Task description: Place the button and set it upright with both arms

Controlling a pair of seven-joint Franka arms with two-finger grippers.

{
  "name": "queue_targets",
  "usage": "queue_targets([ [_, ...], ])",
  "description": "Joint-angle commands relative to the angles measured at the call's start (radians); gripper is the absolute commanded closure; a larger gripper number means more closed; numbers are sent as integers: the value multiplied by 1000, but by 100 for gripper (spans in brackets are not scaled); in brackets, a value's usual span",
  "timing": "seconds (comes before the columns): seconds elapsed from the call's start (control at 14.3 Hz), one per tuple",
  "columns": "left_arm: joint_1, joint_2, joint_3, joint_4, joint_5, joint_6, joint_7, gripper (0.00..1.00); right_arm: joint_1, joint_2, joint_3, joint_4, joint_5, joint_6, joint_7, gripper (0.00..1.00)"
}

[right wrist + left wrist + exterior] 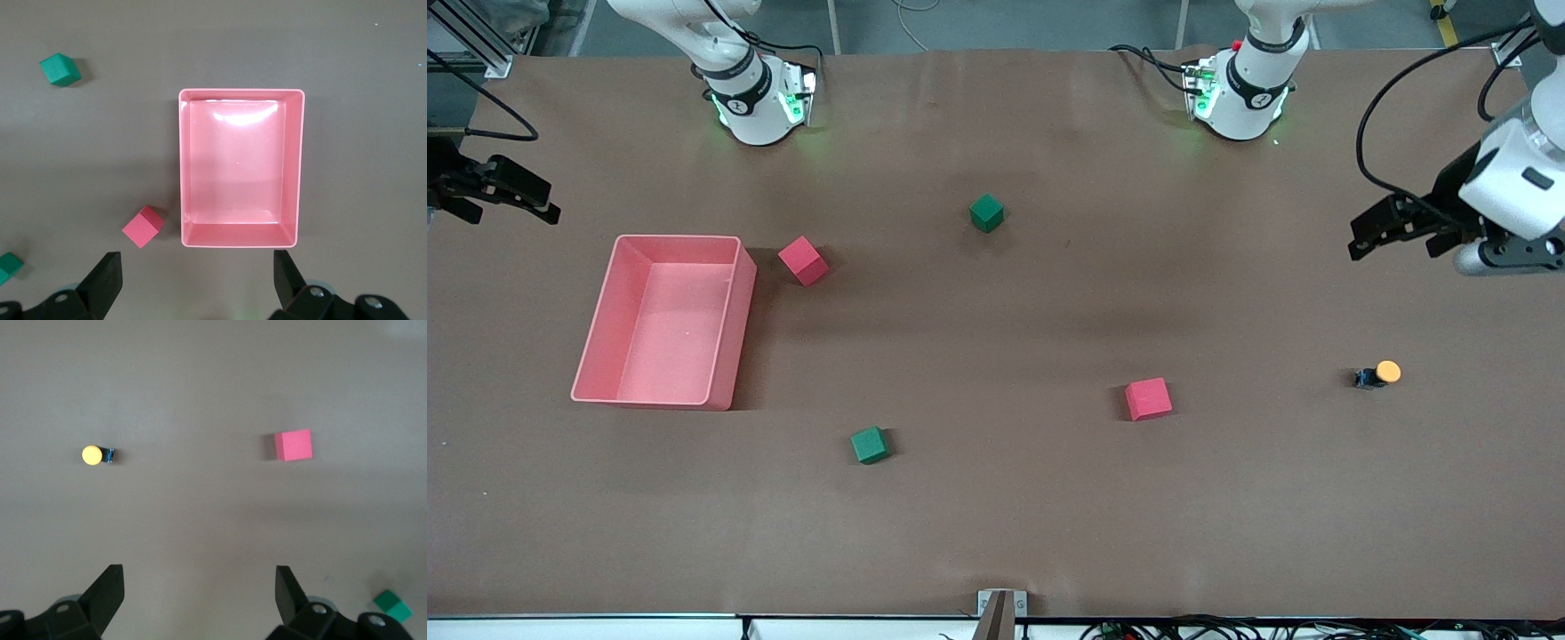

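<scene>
While the front view takes in the whole desk (996, 516), each wrist view shows only a part of it. The left wrist view shows the button (97, 455), one red cube (293, 445) and most of a green cube (392, 607); the pink bin (660, 320) appears only in the front and right wrist views.

The button lies on its side at the left arm's end of the desk, orange cap pointing toward that end, well apart from the nearest red cube (1148, 398) and untouched by either arm.

The left tool (1405, 233) hangs in the air over the left arm's end of the desk, its fingers (107, 590) spread wide with nothing between them. The right tool (494, 191) hangs over the right arm's end of the desk, just beside the bin; its fingers (105, 277) are likewise spread apart and hold nothing.

Counted in the front view: one button, one bin, two red cubes, the second (803, 260) just beside the bin, and two green cubes (870, 444) (987, 212).
</scene>
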Motion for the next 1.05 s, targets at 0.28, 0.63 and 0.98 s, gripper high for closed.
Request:
queue_targets([
  [0.28, -11, -49, 20, -11, 21, -58, 68, 0, -3, -5, 2, -3, 12, 14, -67, 0],
  [0.63, -19, -69, 29, -11, 58, -57, 68, 0, -3, 0, 2, -3, 14, 20, -67, 0],
  [0.98, -21, -74, 28, -13, 63, -58, 65, 0, -17, -2, -4, -3, 14, 11, -111, 0],
])
